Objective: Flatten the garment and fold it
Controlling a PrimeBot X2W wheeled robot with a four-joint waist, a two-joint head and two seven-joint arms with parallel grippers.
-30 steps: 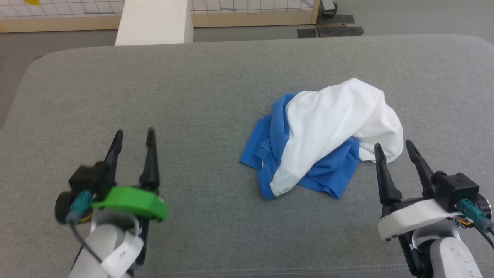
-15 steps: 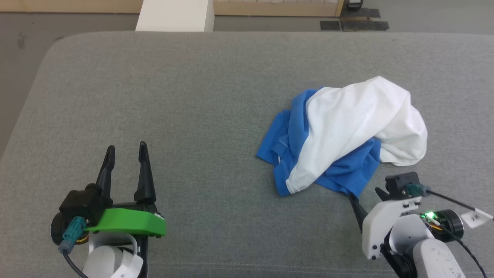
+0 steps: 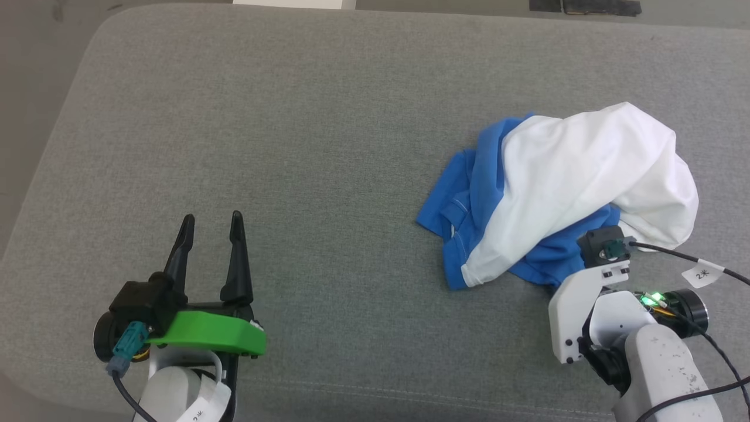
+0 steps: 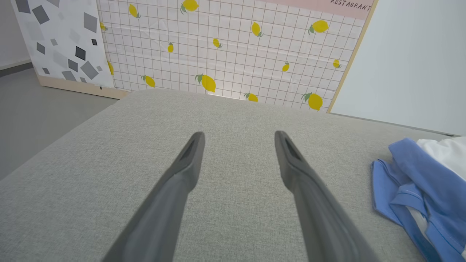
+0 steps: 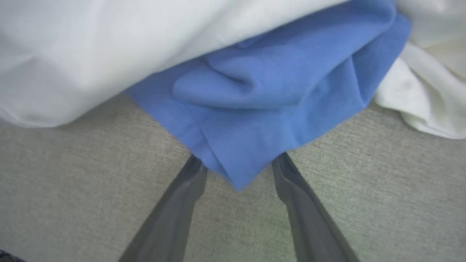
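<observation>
1. The crumpled white cotton T-shirt with royal-blue sleeves (image 3: 574,176) lies heaped on the right part of the grey fabric surface (image 3: 293,117).
2. The right gripper (image 5: 240,163) is the nearer one: a folded blue corner (image 5: 236,174) points between its two spread fingers, which grip nothing yet.
3. The left gripper (image 3: 212,218) is well apart, also spread and empty.
4. I judge that closing on this corner comes next.

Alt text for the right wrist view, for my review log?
The right hand is open, its two dark fingers on either side of a blue corner of the crumpled garment, not closed on it. Its white body bunches above, all on a grey fabric surface.
</observation>
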